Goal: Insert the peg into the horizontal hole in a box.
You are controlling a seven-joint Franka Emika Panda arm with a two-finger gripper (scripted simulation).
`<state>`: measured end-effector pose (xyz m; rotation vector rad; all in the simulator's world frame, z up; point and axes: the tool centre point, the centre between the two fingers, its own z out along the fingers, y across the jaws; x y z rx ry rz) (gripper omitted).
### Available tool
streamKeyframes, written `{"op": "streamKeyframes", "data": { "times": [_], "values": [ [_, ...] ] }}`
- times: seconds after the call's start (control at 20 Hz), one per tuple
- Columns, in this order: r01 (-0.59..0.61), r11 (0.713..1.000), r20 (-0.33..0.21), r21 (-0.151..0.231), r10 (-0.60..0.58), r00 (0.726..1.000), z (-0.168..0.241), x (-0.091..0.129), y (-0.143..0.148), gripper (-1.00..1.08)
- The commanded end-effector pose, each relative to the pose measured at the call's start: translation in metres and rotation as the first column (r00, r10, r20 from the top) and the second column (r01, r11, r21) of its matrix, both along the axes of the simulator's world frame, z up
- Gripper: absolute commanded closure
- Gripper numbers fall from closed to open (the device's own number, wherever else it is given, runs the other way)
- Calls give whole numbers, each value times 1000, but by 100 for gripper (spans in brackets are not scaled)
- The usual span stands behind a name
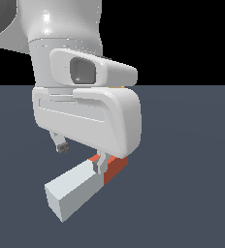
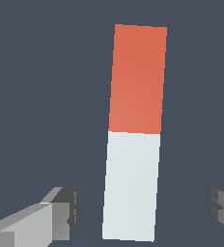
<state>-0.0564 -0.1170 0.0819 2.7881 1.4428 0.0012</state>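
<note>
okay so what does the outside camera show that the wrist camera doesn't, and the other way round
Only the exterior view shows the arm's white body above the pincer, and the peg's grey end face. Only the wrist view shows the peg's whole top, red half and grey half, with open gaps to each finger. Both show the peg between open fingers on the dark floor. The exterior view shows just a sliver of the box, behind the hand; the wrist view shows none.

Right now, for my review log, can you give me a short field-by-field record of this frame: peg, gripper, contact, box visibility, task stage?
peg: long square-sectioned bar, grey-white with one red-orange end, lying flat on the dark grey-blue floor
gripper: grey two-fingered gripper, open, fingers either side of the peg
contact: none visible in the wrist view; gaps on both sides of the peg
grasp region: near the grey-white portion, close to the colour boundary
box and hole: only a thin sliver of the box visible in the exterior view, behind the hand; hole not visible in either view
task stage: peg not yet grasped; insertion not started
</note>
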Motion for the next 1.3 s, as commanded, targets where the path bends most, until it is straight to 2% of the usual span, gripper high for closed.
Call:
{"op": "streamKeyframes", "data": {
  "times": [0.0, 0.4, 0.9, 1.15, 1.2, 1.25],
  "values": [
    [40, 999, -1, 0, -40, 999, -6, -6, -5, -92],
    [55, 998, -3, 1, -55, 998, -12, -9, -7, -92],
    [61, 998, -2, 1, -61, 998, -53, -11, -7, -92],
    [61, 998, -2, 2, -61, 998, -60, -10, -7, -92],
    [61, 998, -2, 2, -61, 998, -60, -10, -7, 108],
    [61, 998, -2, 2, -61, 998, -60, -10, -7, 108]
  ]
}}
